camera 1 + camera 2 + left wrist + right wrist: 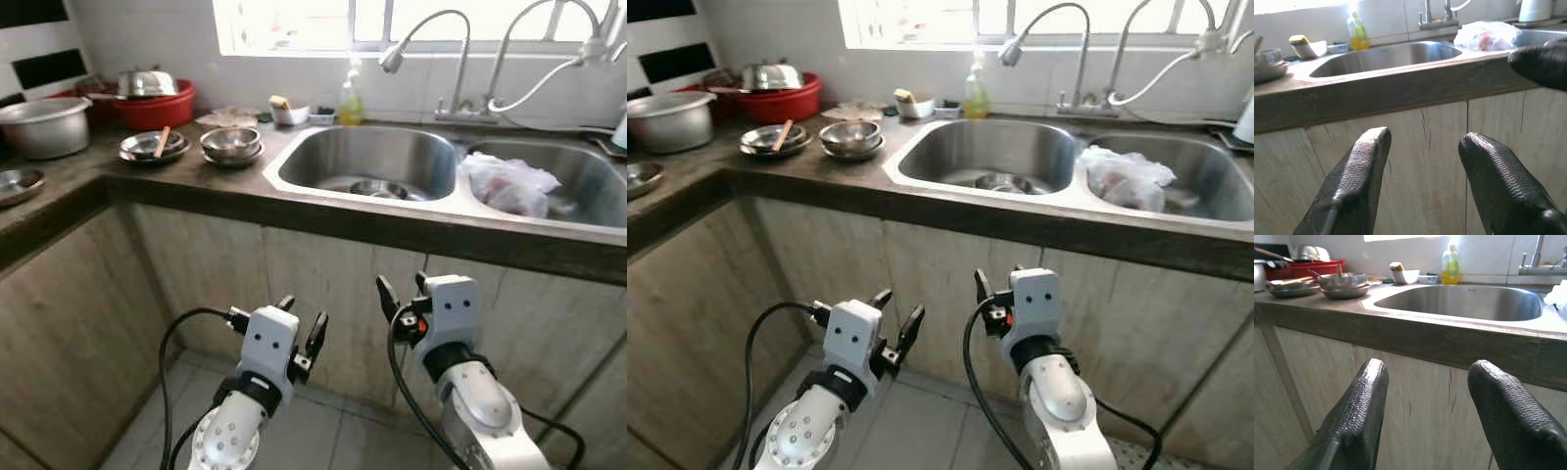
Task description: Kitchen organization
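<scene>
A dark stone counter carries stacked steel bowls and a steel plate with a utensil lying in it. The steel double sink's left basin has a small steel dish at its bottom. A crumpled plastic bag lies in the right basin. Both grippers hang below the counter edge, in front of the wooden cabinet doors. My left gripper is open and holds nothing. My right gripper is also open and holds nothing, its fingertips pointing at the counter's front.
A red basin with a steel lid, a large steel pot and a small steel plate stand at the left. A soap bottle and a white bowl sit under the window. Two faucets rise behind the sink.
</scene>
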Tool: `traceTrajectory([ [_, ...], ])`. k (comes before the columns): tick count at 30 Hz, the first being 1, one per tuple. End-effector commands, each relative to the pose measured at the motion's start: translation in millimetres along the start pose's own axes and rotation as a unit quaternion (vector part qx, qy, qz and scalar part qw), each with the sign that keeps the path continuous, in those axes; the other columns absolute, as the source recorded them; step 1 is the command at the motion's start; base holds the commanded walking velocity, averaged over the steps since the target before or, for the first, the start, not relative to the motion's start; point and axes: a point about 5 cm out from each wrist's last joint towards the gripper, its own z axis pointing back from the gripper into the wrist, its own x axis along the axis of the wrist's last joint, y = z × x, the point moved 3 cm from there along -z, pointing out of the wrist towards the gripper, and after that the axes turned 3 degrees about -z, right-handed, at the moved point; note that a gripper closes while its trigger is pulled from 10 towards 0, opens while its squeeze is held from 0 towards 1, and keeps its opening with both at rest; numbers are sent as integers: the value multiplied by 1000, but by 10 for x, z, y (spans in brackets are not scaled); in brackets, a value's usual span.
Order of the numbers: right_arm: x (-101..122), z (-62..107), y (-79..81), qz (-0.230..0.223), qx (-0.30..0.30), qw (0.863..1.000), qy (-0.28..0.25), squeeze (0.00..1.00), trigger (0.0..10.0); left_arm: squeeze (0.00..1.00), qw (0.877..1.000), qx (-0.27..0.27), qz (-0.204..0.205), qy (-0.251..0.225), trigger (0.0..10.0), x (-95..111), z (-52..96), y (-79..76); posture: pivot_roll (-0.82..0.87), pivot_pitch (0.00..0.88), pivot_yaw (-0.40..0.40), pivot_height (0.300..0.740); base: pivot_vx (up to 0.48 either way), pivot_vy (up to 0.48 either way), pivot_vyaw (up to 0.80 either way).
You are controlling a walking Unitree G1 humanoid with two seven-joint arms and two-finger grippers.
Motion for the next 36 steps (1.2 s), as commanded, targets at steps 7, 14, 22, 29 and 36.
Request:
traceTrajectory([
  [7,31,-13,26,4,10,1000,-4,0,10000,0,1000,1,-7,-5,10000,15,-13,6,39,0,-22,740,0,0,0],
  [14,49,-18,38,7,15,1000,-8,0,10000,0,1000,-3,-11,-10,10000,29,-20,-7,41,0,-20,740,254,0,619],
  [22,72,-33,40,7,14,1000,-14,0,10000,0,1000,-6,-15,-10,10000,27,-25,1,40,0,-15,740,313,0,790],
  [29,71,-28,49,6,13,1000,-14,0,10000,0,1000,-5,-14,-9,10000,27,-21,5,42,0,-14,740,315,0,794],
  [36,74,-35,52,4,12,1000,-13,0,10000,0,1000,-1,-12,-8,10000,28,-20,11,41,3,-15,740,315,0,721],
])
